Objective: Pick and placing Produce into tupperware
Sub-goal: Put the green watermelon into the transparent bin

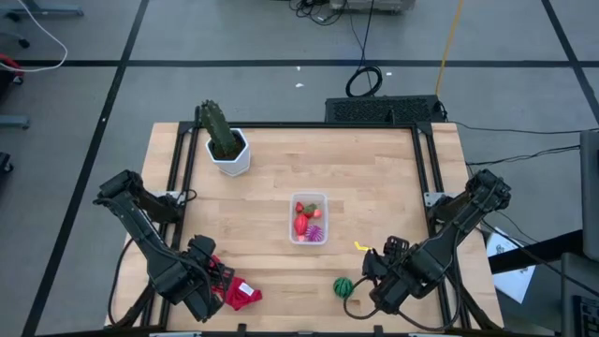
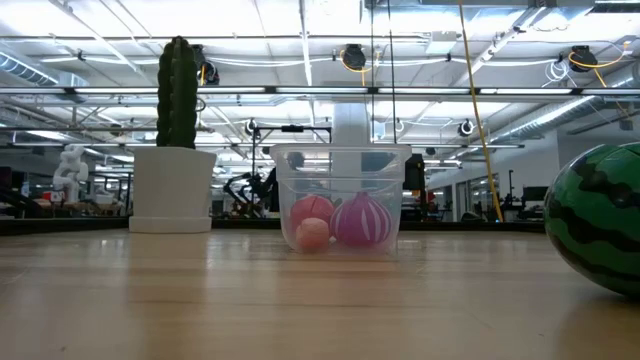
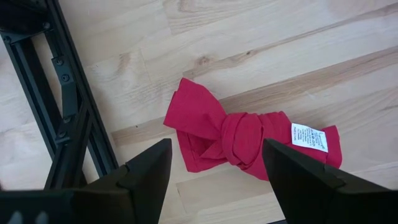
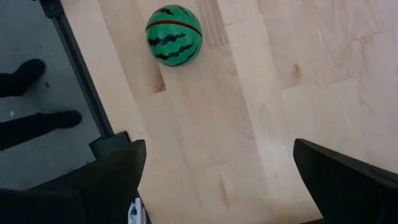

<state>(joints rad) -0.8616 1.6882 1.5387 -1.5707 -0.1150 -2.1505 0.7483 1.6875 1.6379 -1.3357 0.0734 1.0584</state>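
Observation:
The clear tupperware tub (image 1: 308, 218) (image 2: 340, 200) stands mid-table and holds red pieces (image 1: 302, 225) (image 2: 311, 222) and a purple striped ball (image 1: 315, 231) (image 2: 361, 220). The green striped watermelon ball (image 1: 343, 285) (image 4: 174, 35) (image 2: 597, 216) rests on the table near the near edge. My right gripper (image 1: 367, 292) (image 4: 217, 174) is open just to the right of the ball, touching nothing. My left gripper (image 1: 217, 285) (image 3: 214, 171) is open near the table's near-left corner, over a knotted red cloth (image 3: 249, 137) (image 1: 240, 295).
A green cactus in a white pot (image 1: 225, 145) (image 2: 178, 150) stands at the far left of the table. A small yellow piece (image 1: 361, 247) lies right of the tub. A dark frame rail (image 3: 68, 106) runs along the table's edge. A person's shoes (image 4: 28, 106) show on the floor.

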